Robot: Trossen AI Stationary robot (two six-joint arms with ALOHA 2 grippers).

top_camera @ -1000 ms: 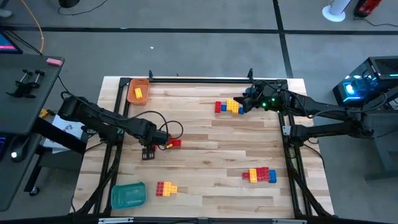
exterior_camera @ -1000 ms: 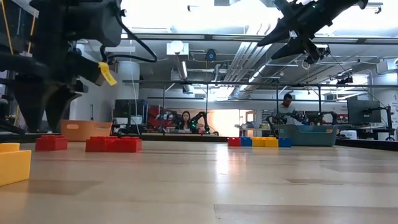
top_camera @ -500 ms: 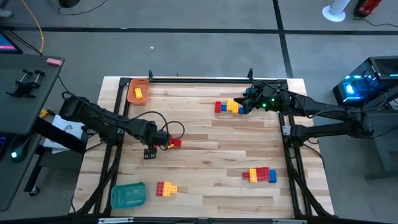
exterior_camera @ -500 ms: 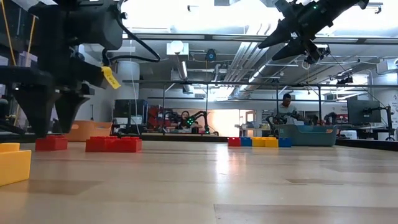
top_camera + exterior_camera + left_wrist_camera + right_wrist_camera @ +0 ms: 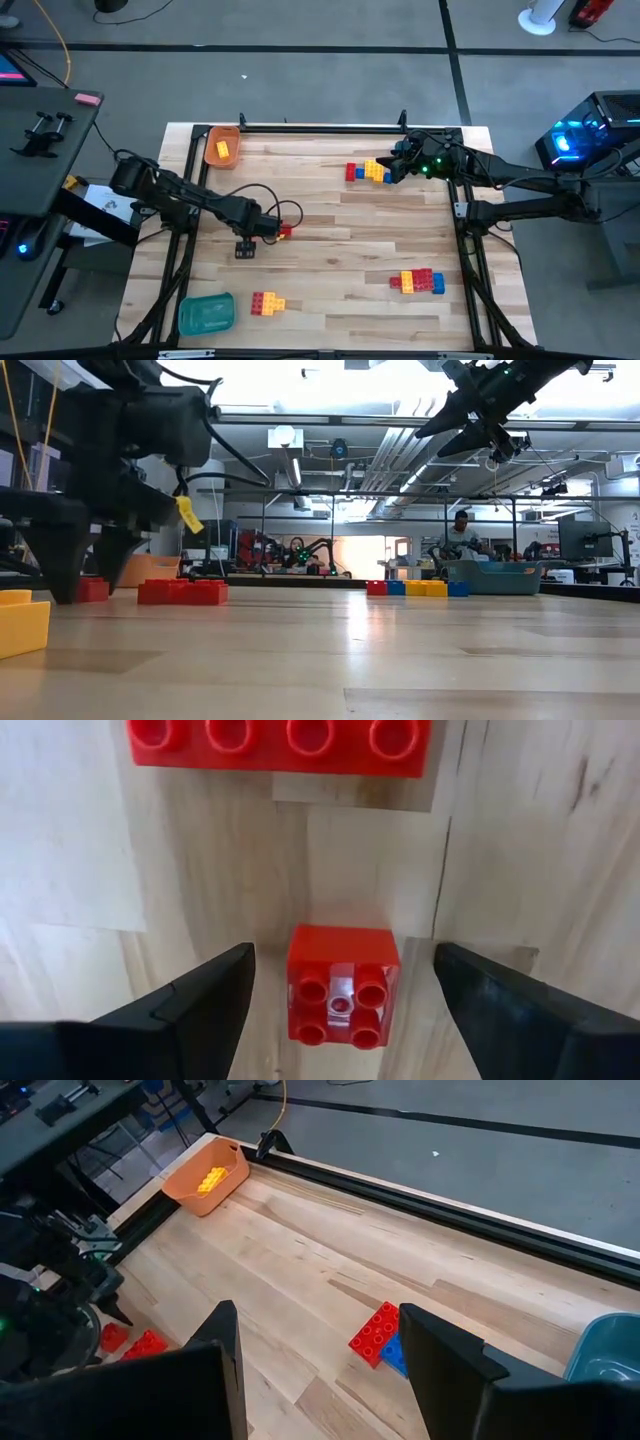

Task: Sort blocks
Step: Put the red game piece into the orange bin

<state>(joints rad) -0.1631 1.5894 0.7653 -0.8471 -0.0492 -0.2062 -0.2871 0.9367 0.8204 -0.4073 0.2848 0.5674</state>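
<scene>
My left gripper (image 5: pixel 245 247) is spread wide and straddles a small red brick (image 5: pixel 341 985) that lies studs-up on the wooden table (image 5: pixel 340 270); in the left wrist view there is bare wood on both sides between the brick and my fingers (image 5: pixel 190 1005), so nothing is gripped. Just beyond it lies a longer red brick (image 5: pixel 280 742), a row of four studs showing. From above, this gripper sits at the left-middle of the table, and in the low view its tips reach down to the tabletop beside the red pieces.

My right gripper (image 5: pixel 392 165) hangs above the far right part of the table, its fingers (image 5: pixel 455 1355) parted with nothing between them. Under it is a cluster of red, yellow and blue bricks (image 5: pixel 368 172).

Farther out, a second mixed cluster (image 5: pixel 417 282) lies near the right front, and a red and yellow group (image 5: pixel 266 303) sits near the front left, beside the teal tray (image 5: pixel 205 314). The orange tray (image 5: pixel 222 147) at the far left corner holds a yellow brick (image 5: pixel 222 150).

In the room behind the table I see a person (image 5: pixel 461 532) at another bench.
</scene>
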